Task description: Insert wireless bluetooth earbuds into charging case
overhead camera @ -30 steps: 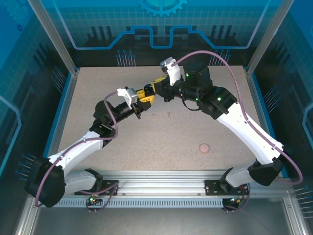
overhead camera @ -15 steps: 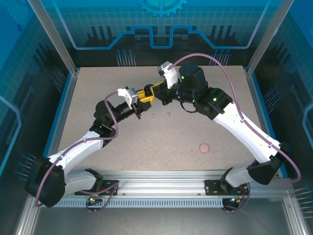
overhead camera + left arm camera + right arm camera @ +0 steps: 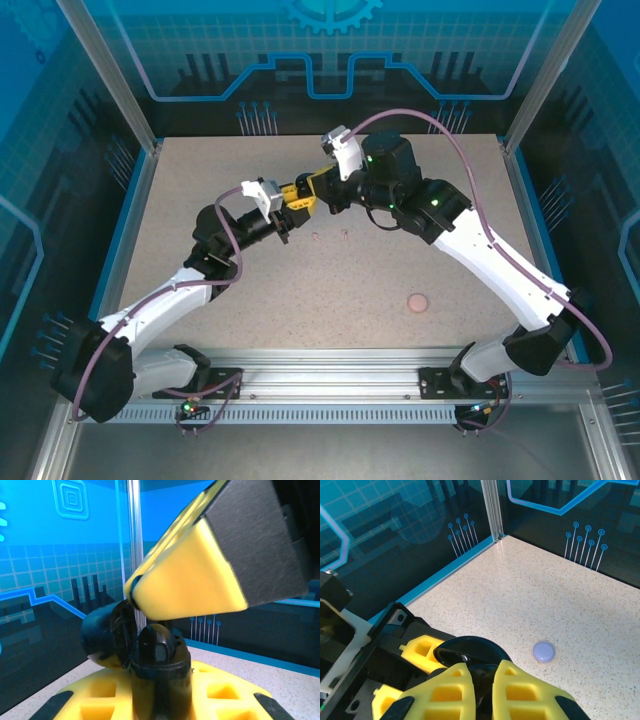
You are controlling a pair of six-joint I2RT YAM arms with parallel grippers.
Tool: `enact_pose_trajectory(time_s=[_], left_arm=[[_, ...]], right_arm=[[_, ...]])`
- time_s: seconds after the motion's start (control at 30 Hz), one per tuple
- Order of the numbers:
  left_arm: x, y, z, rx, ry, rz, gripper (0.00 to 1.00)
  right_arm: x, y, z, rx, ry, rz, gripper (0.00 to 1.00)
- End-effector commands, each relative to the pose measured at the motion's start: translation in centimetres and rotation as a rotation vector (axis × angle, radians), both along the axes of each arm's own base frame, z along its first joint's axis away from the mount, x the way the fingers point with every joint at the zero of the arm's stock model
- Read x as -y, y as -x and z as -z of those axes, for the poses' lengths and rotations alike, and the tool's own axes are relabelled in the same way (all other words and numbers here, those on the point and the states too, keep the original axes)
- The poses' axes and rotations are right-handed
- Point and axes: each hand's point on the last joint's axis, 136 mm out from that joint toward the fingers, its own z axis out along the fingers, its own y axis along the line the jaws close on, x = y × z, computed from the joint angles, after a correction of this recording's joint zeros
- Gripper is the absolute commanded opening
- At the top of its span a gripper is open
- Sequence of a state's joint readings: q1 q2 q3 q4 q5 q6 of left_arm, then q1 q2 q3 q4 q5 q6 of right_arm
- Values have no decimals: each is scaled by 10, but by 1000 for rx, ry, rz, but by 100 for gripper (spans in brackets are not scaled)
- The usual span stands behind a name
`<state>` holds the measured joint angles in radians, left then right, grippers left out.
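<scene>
Fingers of my left gripper (image 3: pixel 292 200) clamp an open black case (image 3: pixel 160 655). My right gripper (image 3: pixel 481 672) hangs above it, fingers narrow; whether they pinch anything, I cannot tell. Two pale pink earbuds (image 3: pixel 317 237) lie on the table (image 3: pixel 200 180) at five o'clock from the case.

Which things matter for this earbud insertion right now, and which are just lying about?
In use: black case, open, in the left hand; right hand at it.
Lying about: pink case, lavender case, two tiny earbuds.
</scene>
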<state>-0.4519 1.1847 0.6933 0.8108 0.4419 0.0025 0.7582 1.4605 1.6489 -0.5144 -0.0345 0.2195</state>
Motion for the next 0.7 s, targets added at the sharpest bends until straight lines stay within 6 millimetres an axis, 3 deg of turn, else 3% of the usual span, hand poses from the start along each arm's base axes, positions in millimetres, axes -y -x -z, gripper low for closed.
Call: enact_pose_trajectory(time_s=[0.0, 0.67], left_arm=[[2, 8, -24, 85, 23, 22, 0], [1, 3, -27, 95, 30, -2, 0]], right_arm=[[-4, 1, 17, -38, 38, 6, 11], [-12, 25, 22, -30, 89, -85, 9]])
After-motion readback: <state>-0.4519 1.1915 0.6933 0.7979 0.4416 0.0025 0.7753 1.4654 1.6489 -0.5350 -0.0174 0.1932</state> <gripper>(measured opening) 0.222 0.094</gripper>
